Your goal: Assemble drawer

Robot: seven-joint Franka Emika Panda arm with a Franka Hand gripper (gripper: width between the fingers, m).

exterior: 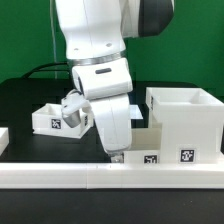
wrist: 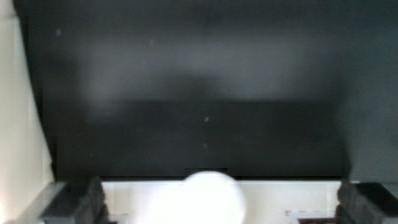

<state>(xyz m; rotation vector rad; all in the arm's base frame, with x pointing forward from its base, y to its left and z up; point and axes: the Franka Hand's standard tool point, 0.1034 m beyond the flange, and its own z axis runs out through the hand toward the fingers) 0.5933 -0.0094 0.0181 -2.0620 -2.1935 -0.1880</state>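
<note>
The large box-like casing (exterior: 186,122) stands at the exterior view's right. One shallow tray (exterior: 54,118) lies at the left, behind the arm. A second tray (exterior: 142,143) sits low against the casing's left side, just behind the front rail. My gripper (exterior: 117,152) points down at this tray's left end. In the wrist view my gripper (wrist: 217,204) stands wide open. Its dark fingers (wrist: 73,202) flank a white tray face (wrist: 294,202) that carries a rounded white knob (wrist: 210,192). I cannot tell whether the fingers touch it.
A long low white rail (exterior: 70,177) runs along the front of the black table. A bit of another white part (exterior: 3,137) shows at the far left edge. A dark cable lies at the back left.
</note>
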